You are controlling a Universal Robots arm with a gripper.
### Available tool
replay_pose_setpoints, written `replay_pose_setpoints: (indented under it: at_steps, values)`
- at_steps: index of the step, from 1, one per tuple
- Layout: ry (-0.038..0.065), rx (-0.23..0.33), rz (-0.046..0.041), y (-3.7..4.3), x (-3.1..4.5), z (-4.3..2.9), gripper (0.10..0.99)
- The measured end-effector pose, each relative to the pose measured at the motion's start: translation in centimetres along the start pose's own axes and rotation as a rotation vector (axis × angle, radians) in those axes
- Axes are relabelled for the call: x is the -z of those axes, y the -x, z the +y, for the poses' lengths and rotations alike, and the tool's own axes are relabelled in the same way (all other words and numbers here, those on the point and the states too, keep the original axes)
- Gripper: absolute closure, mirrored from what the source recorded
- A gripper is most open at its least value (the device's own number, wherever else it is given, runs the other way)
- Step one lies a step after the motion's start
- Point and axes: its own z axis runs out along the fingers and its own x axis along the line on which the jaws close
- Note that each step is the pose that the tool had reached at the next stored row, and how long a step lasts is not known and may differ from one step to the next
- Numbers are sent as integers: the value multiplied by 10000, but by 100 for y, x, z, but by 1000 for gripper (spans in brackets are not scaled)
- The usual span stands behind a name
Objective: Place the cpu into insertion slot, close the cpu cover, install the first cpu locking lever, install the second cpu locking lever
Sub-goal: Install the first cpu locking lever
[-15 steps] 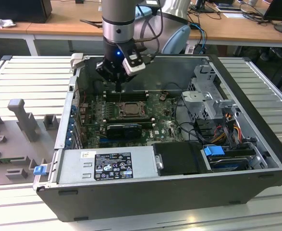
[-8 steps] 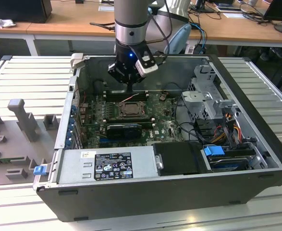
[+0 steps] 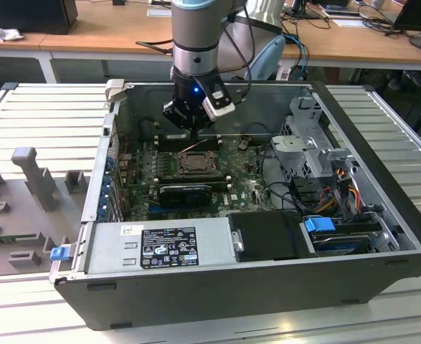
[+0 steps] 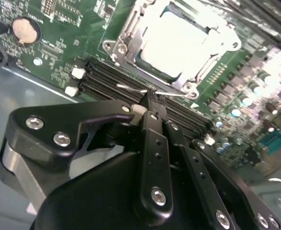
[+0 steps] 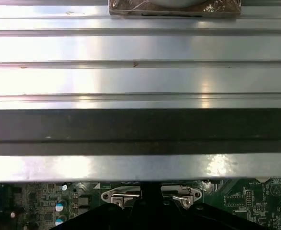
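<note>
Reaching straight down from above into the open computer case [image 3: 382, 236], with the gripper [image 4: 151, 103] low over the green motherboard [image 3: 249, 188] at the far edge of the insertion slot [image 3: 194, 163]. Fingers [image 4: 154, 143] drawn together, tips pinched on a thin wire lever [image 4: 130, 89] that runs along the socket's near rim in the second wrist view. Seated inside the slot: the cpu [image 4: 178, 40], pale and flat, framed by the cpu cover [image 4: 126, 36], which lies down around it. Just beside the socket, rows of long black memory slots [image 4: 106, 79]. Elsewhere inside the case: a power supply box [image 3: 160, 247] along the near wall, a drive cage [image 3: 307, 136] and loose cables [image 3: 339, 193] toward the exterior view's right
</note>
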Motion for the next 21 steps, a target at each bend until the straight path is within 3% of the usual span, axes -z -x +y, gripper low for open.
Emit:
replay_pose_setpoints:
  at_steps: [4,21]
  values:
    - [5,128,10,92,-38,7,980]
    - [8,488,37,178,-210,18,980]
